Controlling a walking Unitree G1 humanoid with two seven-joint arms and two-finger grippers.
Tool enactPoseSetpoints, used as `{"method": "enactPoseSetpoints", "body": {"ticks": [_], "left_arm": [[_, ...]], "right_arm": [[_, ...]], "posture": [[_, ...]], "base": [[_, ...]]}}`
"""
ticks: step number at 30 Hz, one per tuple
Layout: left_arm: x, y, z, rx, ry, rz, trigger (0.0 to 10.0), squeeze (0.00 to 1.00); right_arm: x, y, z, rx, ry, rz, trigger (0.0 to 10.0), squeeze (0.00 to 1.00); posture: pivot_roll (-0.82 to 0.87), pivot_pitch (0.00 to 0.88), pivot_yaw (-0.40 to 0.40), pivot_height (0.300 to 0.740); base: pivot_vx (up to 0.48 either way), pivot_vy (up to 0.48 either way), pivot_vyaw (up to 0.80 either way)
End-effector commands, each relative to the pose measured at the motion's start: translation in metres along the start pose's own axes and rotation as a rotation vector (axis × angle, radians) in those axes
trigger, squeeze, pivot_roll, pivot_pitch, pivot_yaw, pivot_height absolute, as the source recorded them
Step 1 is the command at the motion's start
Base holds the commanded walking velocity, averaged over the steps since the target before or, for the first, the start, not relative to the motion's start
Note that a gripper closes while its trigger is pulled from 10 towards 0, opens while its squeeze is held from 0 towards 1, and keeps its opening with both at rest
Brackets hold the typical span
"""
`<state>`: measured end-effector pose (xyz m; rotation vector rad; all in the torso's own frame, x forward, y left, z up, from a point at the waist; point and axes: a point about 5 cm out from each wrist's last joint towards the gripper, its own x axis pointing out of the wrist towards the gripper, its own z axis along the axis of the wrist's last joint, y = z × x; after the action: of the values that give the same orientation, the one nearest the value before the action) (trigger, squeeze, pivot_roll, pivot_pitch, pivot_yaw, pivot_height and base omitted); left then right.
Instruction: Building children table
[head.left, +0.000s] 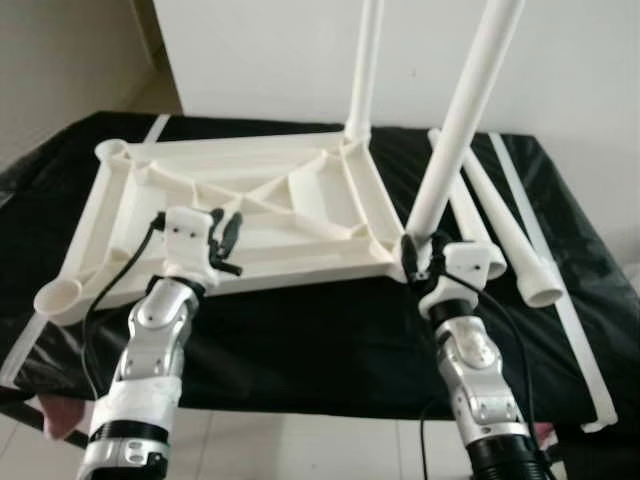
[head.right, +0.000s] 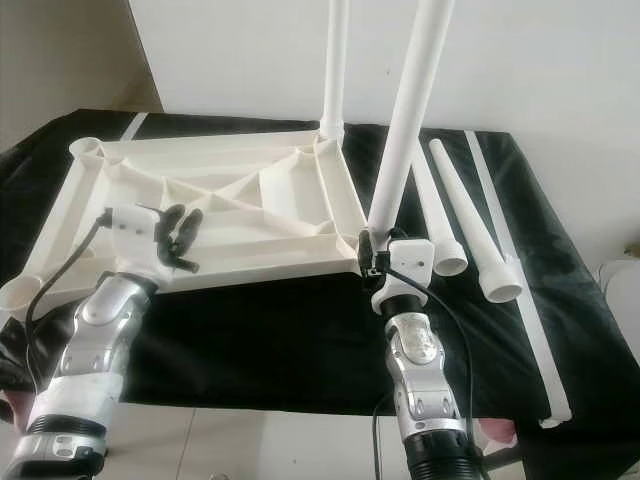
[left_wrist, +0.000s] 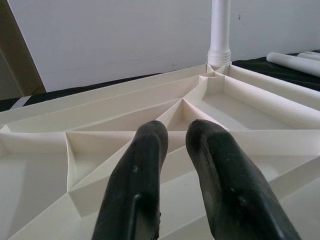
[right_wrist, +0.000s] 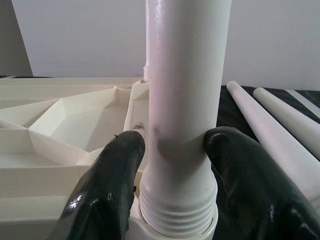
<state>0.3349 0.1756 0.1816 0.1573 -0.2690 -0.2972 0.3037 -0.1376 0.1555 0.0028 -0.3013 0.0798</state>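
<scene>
Right gripper (right_wrist: 172, 145) pinches the leg (head.left: 462, 120) at the tabletop's (head.left: 250, 215) near corner socket, likely screwing it in; left gripper (left_wrist: 177, 135), fingers slightly apart, hovers over the tabletop.

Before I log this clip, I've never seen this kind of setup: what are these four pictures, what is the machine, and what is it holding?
This is a humanoid robot with two silver arms, each ending in two black fingers. The two wide pictures come from a stereo camera on its head, looking down at a black-covered table. The two close-ups come from cameras on its wrists, looking along the fingers.

On the black cover lies a white plastic children's tabletop, upside down, ribs showing. One leg already stands in its far right corner. Two loose legs lie to the right.

The right end effector grips another leg near its threaded base, at the near right corner socket. The left end effector hovers over the tabletop's ribs, fingers slightly apart and holding nothing.
</scene>
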Motion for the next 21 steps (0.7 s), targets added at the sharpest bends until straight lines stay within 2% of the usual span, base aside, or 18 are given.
{"method": "enactPoseSetpoints", "body": {"ticks": [1,10,11,14,15,21], "left_arm": [[-0.0019,0.0006,-0.0023,0.008,0.001,0.022,0.0,0.0],[-0.0022,-0.0007,-0.004,0.012,0.009,0.014,0.0,0.0],[-0.0023,-0.0016,-0.0051,0.004,0.018,0.008,1.4,0.0],[-0.0023,-0.0025,-0.0065,-0.007,0.028,0.001,1.4,0.0],[-0.0028,-0.0039,-0.007,-0.016,0.028,-0.005,10.0,1.0],[-0.0033,-0.0049,-0.0068,-0.018,0.025,-0.012,10.0,1.0]], "right_arm": [[0.0004,0.0003,-0.0025,0.003,0.011,0.005,10.0,0.0],[-0.0018,0.0014,-0.0033,0.002,0.014,0.012,10.0,0.0],[-0.0021,0.0013,-0.0034,0.002,0.014,0.012,10.0,0.0],[-0.0023,0.0012,-0.0035,0.001,0.014,0.013,10.0,0.0],[-0.0025,0.0012,-0.0034,0.0,0.014,0.014,10.0,0.0],[-0.0029,0.001,-0.0031,0.0,0.015,0.015,10.0,0.0]], "posture": [[-0.03,0.107,-0.028,0.74],[-0.04,0.104,-0.028,0.74],[-0.04,0.103,-0.029,0.74],[-0.04,0.103,-0.029,0.74],[-0.04,0.101,-0.03,0.74],[-0.04,0.103,-0.031,0.74]], "base": [[0.0,0.0,0.0],[0.0,0.0,0.0],[0.0,0.0,0.0],[0.0,0.0,0.0],[0.0,0.0,0.0],[0.0,0.0,0.0]]}}
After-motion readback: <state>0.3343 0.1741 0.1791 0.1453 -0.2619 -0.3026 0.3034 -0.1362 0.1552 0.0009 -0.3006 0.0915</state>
